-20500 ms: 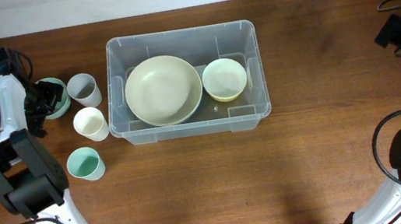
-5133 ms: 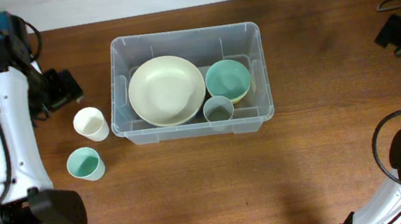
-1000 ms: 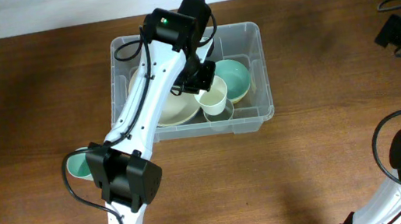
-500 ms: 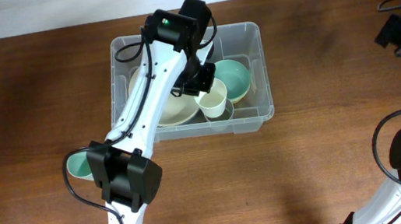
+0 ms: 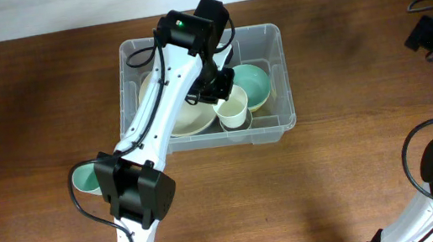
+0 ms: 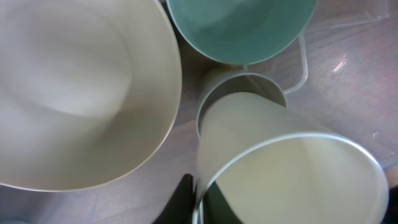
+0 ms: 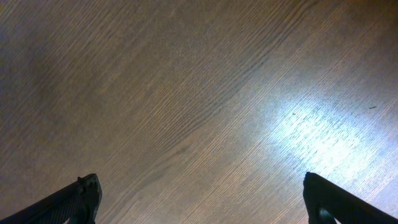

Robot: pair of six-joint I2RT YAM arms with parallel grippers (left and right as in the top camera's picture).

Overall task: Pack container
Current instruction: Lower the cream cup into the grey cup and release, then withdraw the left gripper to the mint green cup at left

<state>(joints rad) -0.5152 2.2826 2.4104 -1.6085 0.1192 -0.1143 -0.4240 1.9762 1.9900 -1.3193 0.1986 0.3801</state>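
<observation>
Left gripper point(image 6: 198, 205): narrowed onto the rim of a cream cup point(image 5: 233, 111); one dark finger shows against the cup's wall.
Cream cup: tilted, with its base sunk into the mouth of a grey cup point(image 6: 244, 78).
Grey cup: inside the container, against its near wall, between a large cream bowl point(image 6: 74, 93) and a green bowl point(image 6: 242, 25).
Change: seconds ago the cream cup stood on the table to the left of the container. In the last second it has sunk a little lower into the grey cup.
Container point(image 5: 254, 27): clear tub, mid-table toward the far edge.
Outside it: a green cup point(image 5: 82, 179) near the left edge.
Right gripper point(image 7: 202, 200): spread wide over bare wood at the right edge.
Meaning: nesting looks nearly done; letting go comes next, and the green cup remains to be packed.
</observation>
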